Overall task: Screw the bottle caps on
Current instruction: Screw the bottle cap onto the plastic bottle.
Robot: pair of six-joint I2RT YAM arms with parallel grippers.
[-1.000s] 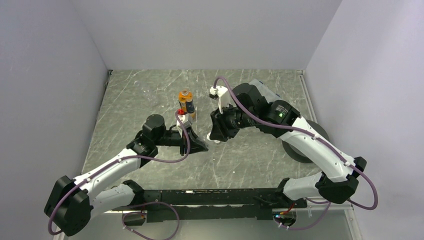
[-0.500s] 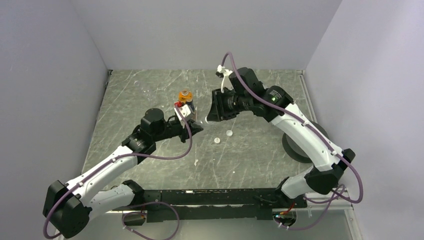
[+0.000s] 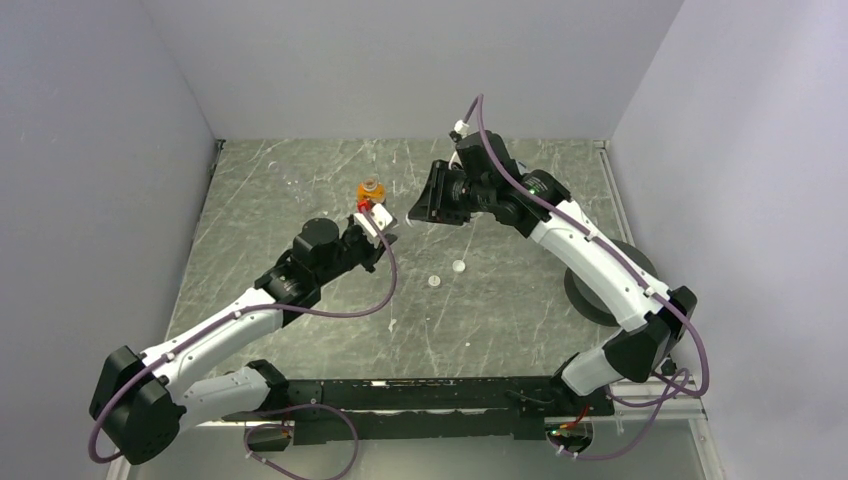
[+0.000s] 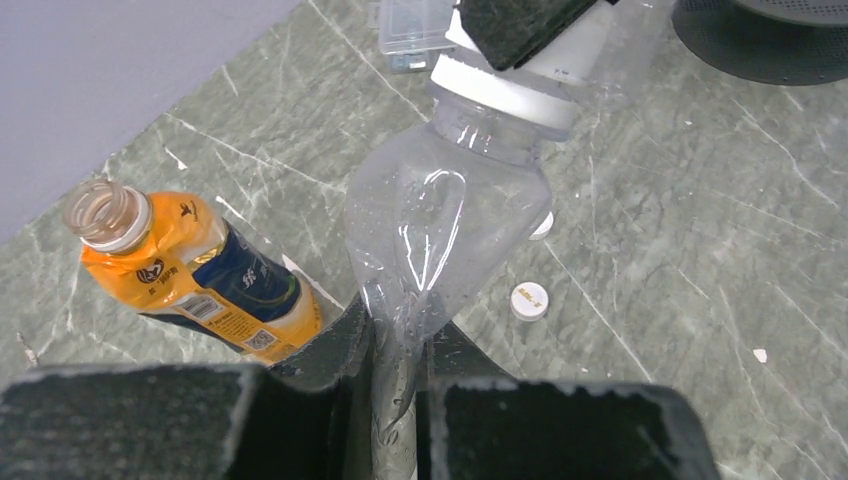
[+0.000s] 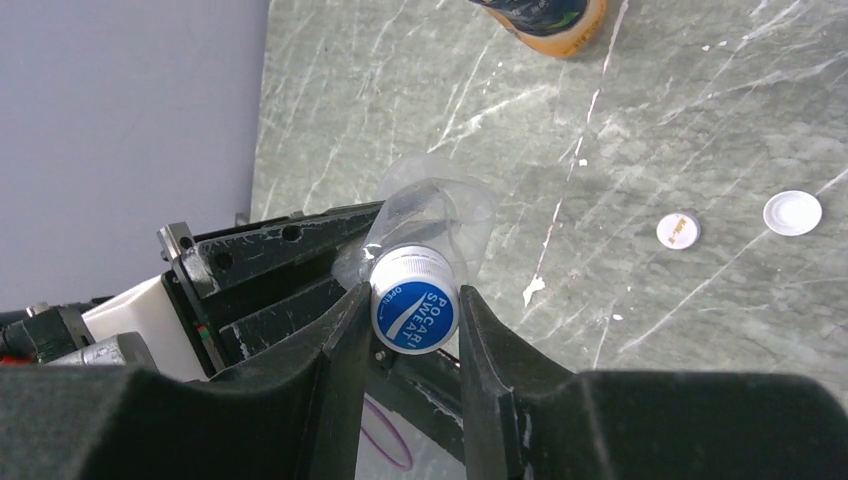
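Over the back middle of the table (image 3: 260, 200): both grippers meet on one bottle, held off the surface.
Left gripper (image 4: 392, 350): clenched on the lower body of the clear bottle (image 4: 440, 220); the plastic is pinched flat between the fingers.
Right gripper (image 5: 410, 298): clamped on the blue-topped cap (image 5: 414, 310), one finger on each side of its rim.
Blue-topped cap: sits on the neck of the clear bottle; how far the thread is seated, cannot tell.
Orange bottle (image 3: 371, 190): stands on the table just beside the left gripper on its far side, mouth uncapped, apart from the clear bottle.
Loose white caps (image 3: 458, 266): two, flat on the table nearer the arm bases, close to each other, well apart from both grippers.
Black disc (image 3: 600, 292): at the table's right edge, partly under the right arm.
Clear box (image 4: 415, 25): behind the right gripper, toward the back.
Open room: bare surface left of the left arm and between the loose caps and the bases.
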